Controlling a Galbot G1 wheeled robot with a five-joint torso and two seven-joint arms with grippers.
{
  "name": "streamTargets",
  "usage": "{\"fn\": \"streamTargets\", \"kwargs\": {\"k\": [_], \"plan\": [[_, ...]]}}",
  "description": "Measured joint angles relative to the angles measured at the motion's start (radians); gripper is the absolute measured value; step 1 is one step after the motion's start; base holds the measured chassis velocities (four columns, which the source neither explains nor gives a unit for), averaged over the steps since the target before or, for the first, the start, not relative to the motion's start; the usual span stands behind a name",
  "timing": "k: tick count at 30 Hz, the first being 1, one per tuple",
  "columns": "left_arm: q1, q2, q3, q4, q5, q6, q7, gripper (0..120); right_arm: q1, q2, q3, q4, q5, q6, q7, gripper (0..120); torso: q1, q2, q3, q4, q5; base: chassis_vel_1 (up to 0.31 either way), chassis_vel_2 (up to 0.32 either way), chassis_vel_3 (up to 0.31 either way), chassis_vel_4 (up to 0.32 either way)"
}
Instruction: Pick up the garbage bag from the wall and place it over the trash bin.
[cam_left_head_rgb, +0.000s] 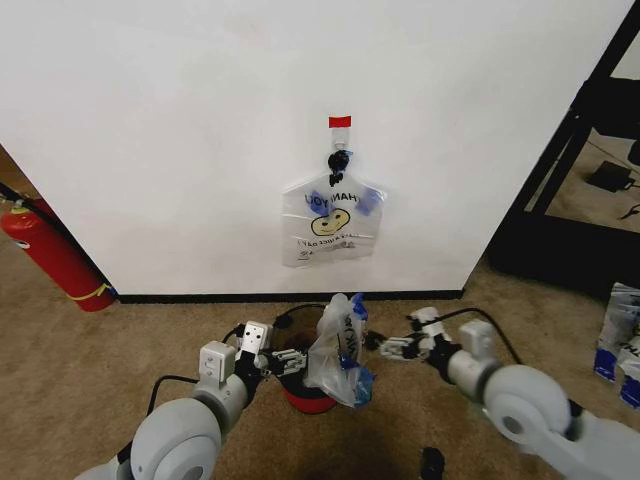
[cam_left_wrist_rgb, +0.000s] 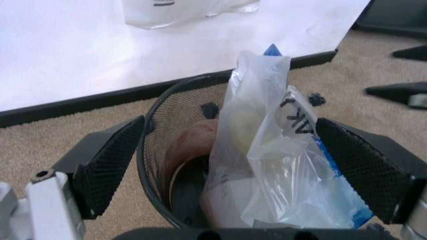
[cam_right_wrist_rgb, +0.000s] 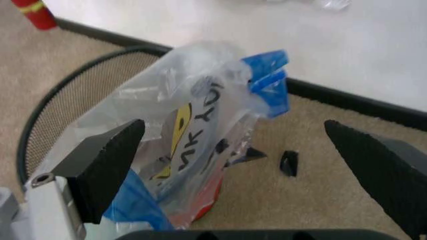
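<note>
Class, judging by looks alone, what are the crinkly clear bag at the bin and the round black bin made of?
The crinkly clear garbage bag: thin glossy plastic film, since it creases and shows through. The round black trash bin: probably metal mesh, as its wall looks finely perforated, with a solid rim.

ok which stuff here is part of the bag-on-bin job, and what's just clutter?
Job:
- garbage bag, draped on the bin
- trash bin
- wall with black hook
- left gripper, open
- right gripper, open

Clutter:
- twin bag hanging on the hook
- fire extinguisher
- black shelf frame
</note>
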Motion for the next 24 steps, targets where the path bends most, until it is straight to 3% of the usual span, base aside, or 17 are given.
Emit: {"fn": "streamTargets", "kwargs": {"k": [2,6,10,13,24], "plan": [[0.0,-0.001,0.0,-0.005,0.001,0.0,0.002,100,0.057,0.029,-0.066,-0.033,0.006,-0.03,0.041,100,0.0,0.0,0.0,0.0,0.0001,0.0,0.0,0.0,0.0],[0.001,0.001,-0.001,-0.006,0.002,0.0,0.005,100,0.077,0.052,-0.099,-0.058,0.007,-0.05,0.077,100,0.0,0.0,0.0,-0.0001,0.0,0.0,0.0,0.0,0.0],[-0.004,0.005,-0.001,-0.002,0.002,0.0,0.009,100,0.079,0.074,-0.108,-0.082,0.006,-0.053,0.087,99,0.0,0.0,0.0,-0.0002,0.0,0.0,0.0,0.0,0.0],[-0.014,0.008,0.004,0.004,0.002,0.0,0.015,100,0.081,0.115,-0.116,-0.114,-0.005,-0.054,0.089,89,0.0,0.0,0.0,-0.0003,-0.0001,0.0,0.0,0.0,0.0],[-0.018,0.016,0.021,0.005,0.009,0.001,0.025,100,0.097,0.213,-0.139,-0.175,-0.028,-0.054,0.13,88,0.0,0.0,0.0,-0.0002,0.0,0.0,0.0,0.0,0.0]]}}
